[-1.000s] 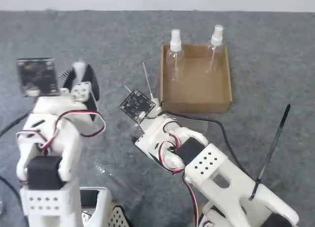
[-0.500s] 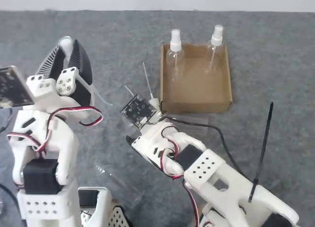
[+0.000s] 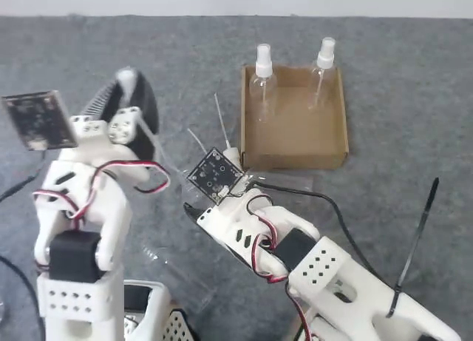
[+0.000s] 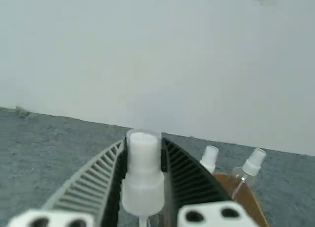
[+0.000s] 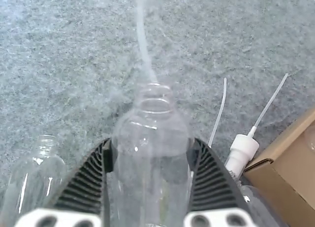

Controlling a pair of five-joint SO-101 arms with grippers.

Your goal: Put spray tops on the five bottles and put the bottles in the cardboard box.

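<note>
My left gripper (image 4: 142, 144) is shut on a white spray top (image 4: 142, 175), held high at the table's left (image 3: 126, 79); its thin tube (image 3: 154, 145) hangs down toward my right arm (image 3: 251, 223). My right gripper (image 5: 150, 149) is shut on a clear open-necked bottle (image 5: 150, 138), and the tube (image 5: 142, 35) comes down to the bottle's mouth (image 5: 155, 95). The cardboard box (image 3: 295, 145) stands at the back right. Inside it stand two bottles with spray tops (image 3: 264, 67) (image 3: 325, 58).
Two loose spray tops with long tubes (image 3: 222, 126) (image 5: 241, 150) lie on the grey mat just left of the box. Another clear open bottle (image 5: 32, 168) lies near the front between the arms (image 3: 170, 265). A black cable tie (image 3: 414, 245) sticks up at the right.
My left gripper rose a little with the spray top, with only a small shift sideways. The right arm rose slightly with its bottle.
</note>
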